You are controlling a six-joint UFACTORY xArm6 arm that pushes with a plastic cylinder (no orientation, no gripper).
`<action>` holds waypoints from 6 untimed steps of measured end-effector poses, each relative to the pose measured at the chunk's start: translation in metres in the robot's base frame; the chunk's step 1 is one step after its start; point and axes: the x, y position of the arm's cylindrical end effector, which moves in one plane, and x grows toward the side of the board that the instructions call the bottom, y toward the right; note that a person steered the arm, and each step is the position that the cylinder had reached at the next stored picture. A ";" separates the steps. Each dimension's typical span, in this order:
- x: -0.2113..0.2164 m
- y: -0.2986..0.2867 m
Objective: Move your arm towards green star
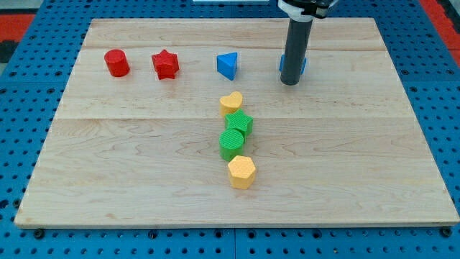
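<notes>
**Tip sits upper right, star at centre**

Our tip (289, 83) rests bare against a blue block (301, 65), pushing nothing else. We should slide down-left to the green star (241, 122), avoiding the yellow heart (231, 101) touching its top.

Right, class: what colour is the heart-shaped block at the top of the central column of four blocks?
Yellow. The heart-shaped block shows clearly in the camera view, just above the green star.
</notes>
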 end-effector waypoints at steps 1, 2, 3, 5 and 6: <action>0.008 0.010; 0.007 0.013; 0.012 0.004; 0.091 -0.013; 0.113 -0.081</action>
